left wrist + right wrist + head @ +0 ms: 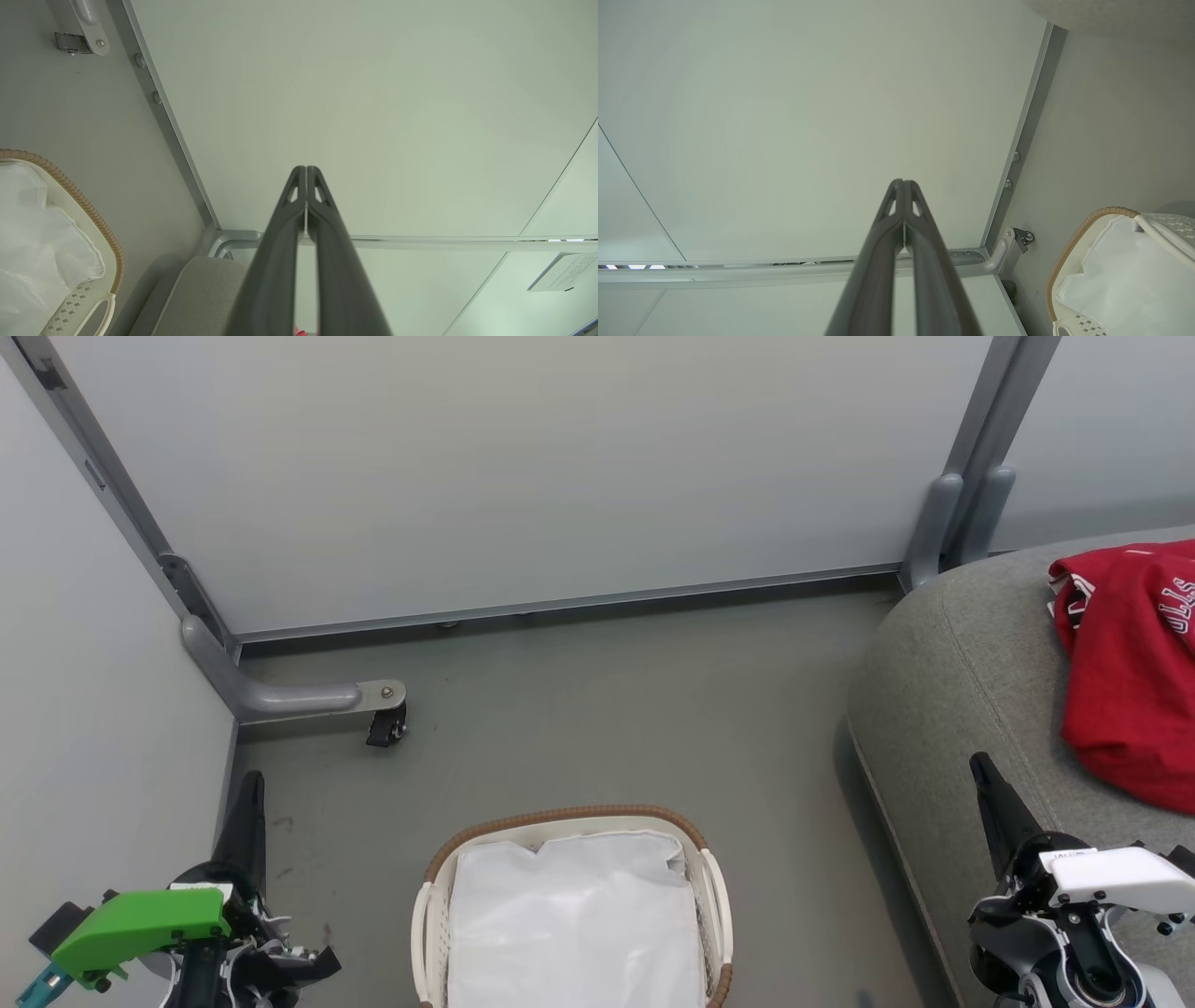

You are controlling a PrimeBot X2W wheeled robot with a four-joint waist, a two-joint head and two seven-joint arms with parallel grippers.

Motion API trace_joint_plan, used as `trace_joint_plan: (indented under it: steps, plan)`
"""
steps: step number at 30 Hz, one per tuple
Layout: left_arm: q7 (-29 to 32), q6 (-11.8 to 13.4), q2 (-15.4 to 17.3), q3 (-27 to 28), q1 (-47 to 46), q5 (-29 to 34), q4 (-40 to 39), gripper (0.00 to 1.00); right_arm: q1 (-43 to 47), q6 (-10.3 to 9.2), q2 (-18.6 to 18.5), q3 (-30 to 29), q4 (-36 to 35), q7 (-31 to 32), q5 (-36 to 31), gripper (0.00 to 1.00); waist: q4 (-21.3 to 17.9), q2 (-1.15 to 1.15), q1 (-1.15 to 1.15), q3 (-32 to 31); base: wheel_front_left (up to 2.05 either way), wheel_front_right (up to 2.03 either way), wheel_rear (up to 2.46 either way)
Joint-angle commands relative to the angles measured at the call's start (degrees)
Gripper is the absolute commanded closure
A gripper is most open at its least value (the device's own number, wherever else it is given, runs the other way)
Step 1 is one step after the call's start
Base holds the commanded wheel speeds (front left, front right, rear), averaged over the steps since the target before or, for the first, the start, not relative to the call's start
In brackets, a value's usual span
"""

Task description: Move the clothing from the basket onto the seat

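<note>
At the lower left of the head view the left gripper (250, 784) is seen above the grey floor (607, 709), its two dark fingers pressed together with nothing between them; at the bottom centre the basket (560, 818) is set on the floor, lined with a white cloth liner (574, 915); to the right the seat (962, 653) is found, with the clothing (1130, 691) heaped on it at the picture's right edge; the right gripper (980, 767) is seen over the seat's near side, fingers likewise pressed together on nothing.

grey floor (607, 709) bearing basket (560, 818), red clothing (1130, 681) on grey seat (952, 691)
</note>
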Motion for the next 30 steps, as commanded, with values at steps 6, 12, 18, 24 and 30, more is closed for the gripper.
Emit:
trace_joint_plan:
  steps: [6,12,18,24,30]
  plan:
    - [0.2,-0.4,0.4,0.1,-0.6,-0.2,-0.1,1.00,-0.1,-0.04,-0.3,-0.1,-0.2,0.2,0.2,1.00,0.0,0.00,0.00,0.0,0.00,0.00,0.00]
    - [0.2,-0.4,0.4,0.1,-0.6,-0.2,-0.1,1.00,-0.1,-0.04,-0.3,-0.1,-0.2,0.2,0.2,1.00,0.0,0.00,0.00,0.0,0.00,0.00,0.00]
    - [0.2,-0.4,0.4,0.1,-0.6,-0.2,-0.1,1.00,-0.1,-0.04,-0.3,-0.1,-0.2,0.2,0.2,1.00,0.0,0.00,0.00,0.0,0.00,0.00,0.00]
    - [0.2,-0.4,0.4,0.1,-0.6,-0.2,-0.1,1.00,-0.1,-0.04,-0.3,-0.1,-0.2,0.2,0.2,1.00,0.0,0.00,0.00,0.0,0.00,0.00,0.00]
    - [0.2,-0.4,0.4,0.1,-0.6,-0.2,-0.1,1.00,-0.1,-0.04,-0.3,-0.1,-0.2,0.2,0.2,1.00,0.0,0.00,0.00,0.0,0.00,0.00,0.00]
